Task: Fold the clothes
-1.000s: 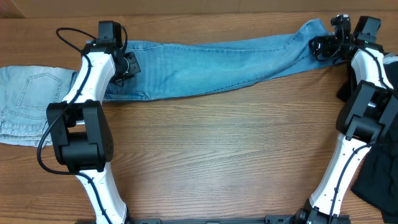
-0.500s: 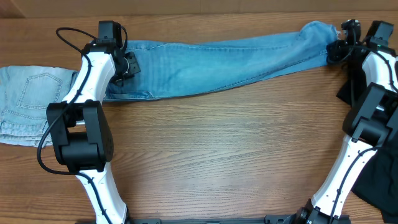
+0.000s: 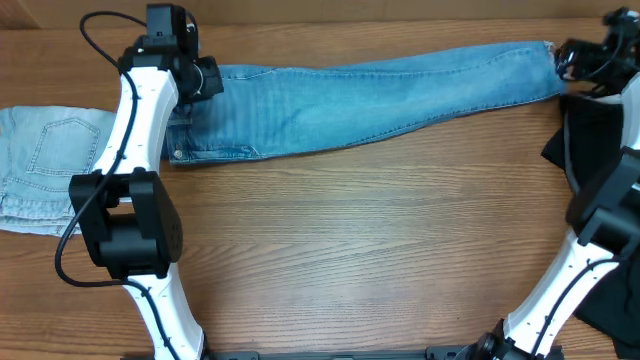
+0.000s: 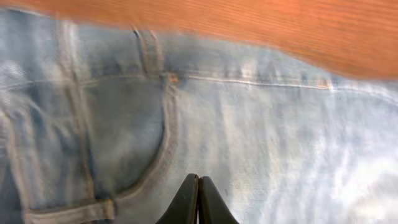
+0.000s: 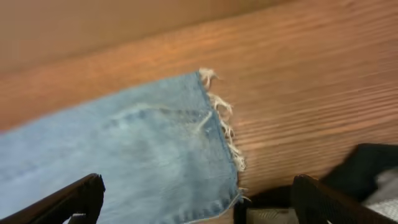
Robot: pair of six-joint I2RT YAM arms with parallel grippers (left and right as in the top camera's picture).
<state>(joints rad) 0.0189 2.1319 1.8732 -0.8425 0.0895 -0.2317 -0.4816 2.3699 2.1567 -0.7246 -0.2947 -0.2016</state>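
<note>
The pair of medium-blue denim jeans (image 3: 370, 95) is being shown stretched out full length and flat on the far part of the brown wooden table (image 3: 350, 250), the legs apparently stacked one on the other. No crosswise fold is being shown yet, so the task is being judged as only prepared, with the folds themselves left to do. The long axis is lying across the table from side to side. The waist is being kept at the left and the frayed hem (image 5: 224, 134) is being pointed right, slightly farther back. Over the pocket (image 4: 124, 143), the left gripper (image 3: 205, 78) is being held pressed together; whether denim is being pinched cannot be told. The right gripper (image 3: 578, 65) is being held spread wide just beyond the hem, gripping nothing. Paler light-blue jeans (image 3: 45, 165) and a black garment (image 3: 590, 135) are lying at either side.
</note>
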